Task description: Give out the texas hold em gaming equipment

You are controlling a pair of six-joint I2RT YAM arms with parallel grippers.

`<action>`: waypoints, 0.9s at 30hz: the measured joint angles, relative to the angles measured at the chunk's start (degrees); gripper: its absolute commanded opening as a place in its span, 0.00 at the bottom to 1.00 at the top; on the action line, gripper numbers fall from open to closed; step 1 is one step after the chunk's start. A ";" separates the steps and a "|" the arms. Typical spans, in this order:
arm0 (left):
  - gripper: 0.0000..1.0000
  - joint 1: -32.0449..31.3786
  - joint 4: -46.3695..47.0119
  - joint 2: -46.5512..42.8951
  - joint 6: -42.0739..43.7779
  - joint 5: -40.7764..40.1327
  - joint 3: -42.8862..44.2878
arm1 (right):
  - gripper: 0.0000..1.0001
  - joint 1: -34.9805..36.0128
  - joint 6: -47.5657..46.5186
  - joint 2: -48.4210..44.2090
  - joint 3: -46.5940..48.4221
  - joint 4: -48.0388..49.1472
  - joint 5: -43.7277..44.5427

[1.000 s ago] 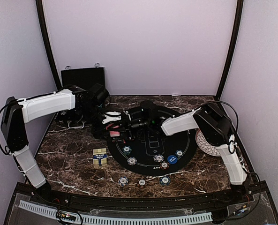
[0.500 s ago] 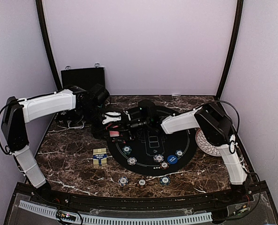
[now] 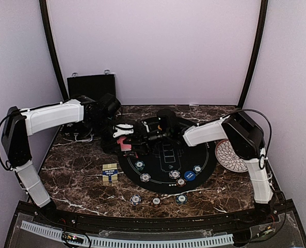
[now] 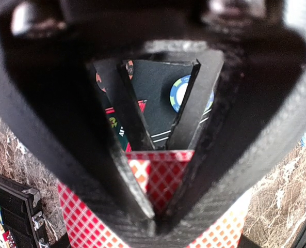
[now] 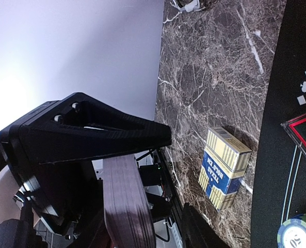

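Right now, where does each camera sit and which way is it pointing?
Top external: above and behind the bases, looking down on the marble table; left arm and right arm show.
Left wrist: on the left arm, looking past the left gripper, shut on red-backed cards, to the black mat.
Right wrist: on the right arm, rolled sideways, facing the card box and the card-holding left gripper; own fingers unclear.
Shared: top and right wrist show the card box.

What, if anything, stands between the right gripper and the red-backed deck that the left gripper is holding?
Nothing visible does. The left gripper is shut on the deck, and the right gripper is close beside it over the black mat's far-left edge. The right wrist view shows the deck's edge unobstructed.
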 measured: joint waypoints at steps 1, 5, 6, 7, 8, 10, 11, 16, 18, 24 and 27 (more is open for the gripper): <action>0.33 0.00 0.04 0.00 0.00 0.00 -0.11 | 0.43 0.00 -0.02 -0.11 -0.13 0.00 0.02; 0.32 -0.02 0.28 -0.02 0.00 -0.26 -0.55 | 0.41 -0.02 -0.04 -0.48 -0.90 -0.02 0.17; 0.31 -0.02 0.35 -0.02 0.00 -0.37 -0.68 | 0.40 -0.02 -0.02 -0.50 -1.05 -0.04 0.17; 0.31 -0.02 0.37 -0.02 0.00 -0.44 -0.74 | 0.40 -0.02 -0.02 -0.55 -1.20 0.04 0.17; 0.31 -0.02 0.42 -0.02 0.00 -0.52 -0.85 | 0.40 -0.02 -0.02 -0.66 -1.42 0.04 0.17; 0.30 -0.02 0.59 -0.11 0.00 -0.79 -1.11 | 0.40 -0.04 -0.02 -1.16 -2.03 -0.02 0.17; 0.30 -0.02 0.85 -0.24 -0.02 -0.96 -1.36 | 0.40 -0.04 -0.02 -1.38 -2.34 -0.02 0.15; 0.28 -0.02 1.27 -0.92 -0.20 -1.18 -1.70 | 0.40 -0.26 0.00 -2.32 -3.37 0.07 0.13; 0.29 -0.02 1.44 -0.96 -0.24 -1.27 -1.75 | 0.46 -0.37 -0.02 -2.54 -3.61 0.07 0.09; 0.28 -0.02 1.90 -0.98 -0.48 -1.22 -1.75 | 0.55 -0.42 1.11 -2.64 -3.82 0.98 -0.09; 0.28 0.00 1.90 -1.05 -0.85 -1.03 -1.68 | 0.55 -0.39 2.25 -2.34 -3.23 1.86 -0.42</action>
